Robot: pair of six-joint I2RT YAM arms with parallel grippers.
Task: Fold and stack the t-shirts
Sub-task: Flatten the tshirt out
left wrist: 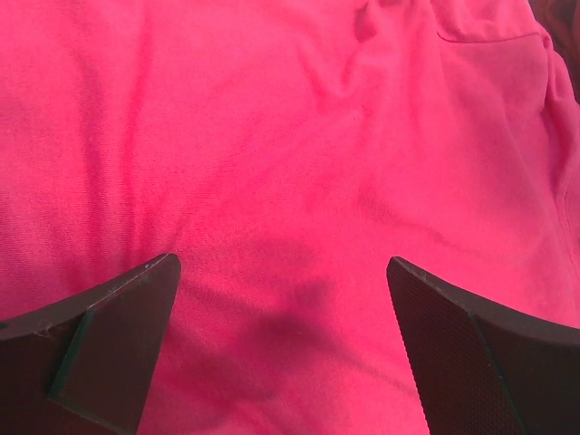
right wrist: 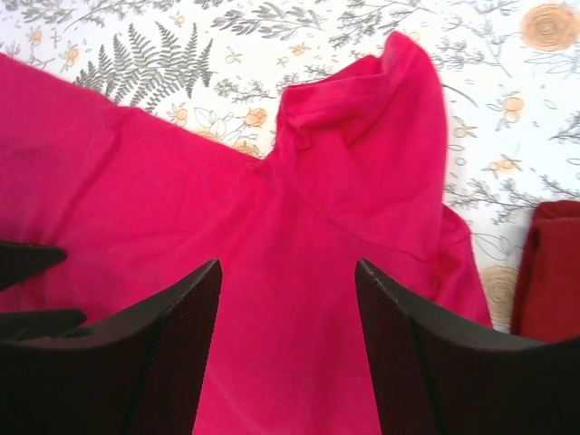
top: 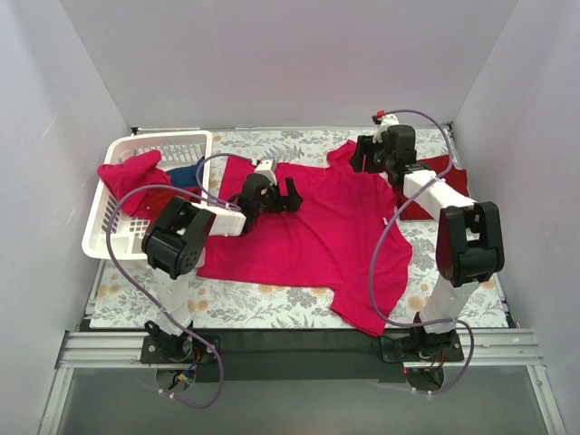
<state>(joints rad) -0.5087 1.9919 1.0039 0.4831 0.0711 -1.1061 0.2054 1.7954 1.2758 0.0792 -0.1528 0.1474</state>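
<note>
Under left gripper (left wrist: 281,265), jaws released wide: bright pink t-shirt (top: 326,227), spread flat mid-table, cloth below tips, none between. Under right gripper (right wrist: 288,265), jaws parted, empty: far sleeve.

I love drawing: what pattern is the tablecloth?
The tablecloth shows grey ferns, yellow flowers; right wrist view.

Basket (top: 161,137) walls left edge; maroon shirt (right wrist: 549,272) flanks right gripper (right wrist: 288,272).
</note>
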